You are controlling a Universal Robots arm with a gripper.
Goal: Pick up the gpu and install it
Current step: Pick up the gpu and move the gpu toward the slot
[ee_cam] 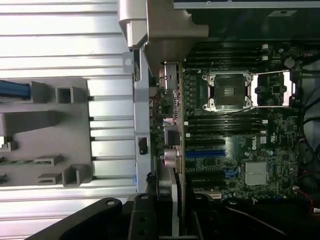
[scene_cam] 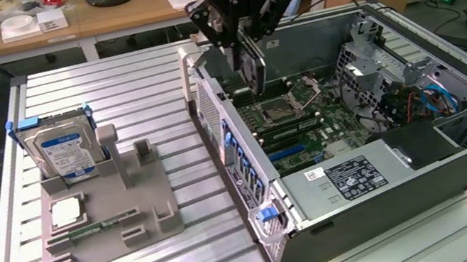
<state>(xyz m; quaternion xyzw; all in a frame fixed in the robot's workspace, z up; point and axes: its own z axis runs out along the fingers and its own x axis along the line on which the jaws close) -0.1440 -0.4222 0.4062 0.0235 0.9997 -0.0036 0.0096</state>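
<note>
My black gripper [scene_cam: 243,41] hangs over the open computer case [scene_cam: 394,167] and is shut on the gpu [scene_cam: 252,70]. The gpu is a thin dark card held upright, its lower edge well above the motherboard [scene_cam: 309,125] near the case's rear wall. In the wrist view the gpu [ee_cam: 174,200] shows edge-on between my dark fingers [ee_cam: 142,220], with my gripper [ee_cam: 172,222] above the motherboard [ee_cam: 225,165] and its blue slot [ee_cam: 205,154]. The card is not touching a slot as far as I can see.
On the exterior view's left, a grey fixture tray [scene_cam: 134,220] holds a silver hard drive with a blue-white label [scene_cam: 69,149] and a small square silver chip [scene_cam: 67,212]. The case holds a CPU socket [scene_cam: 282,104], a power supply [scene_cam: 353,178] and cables [scene_cam: 421,101].
</note>
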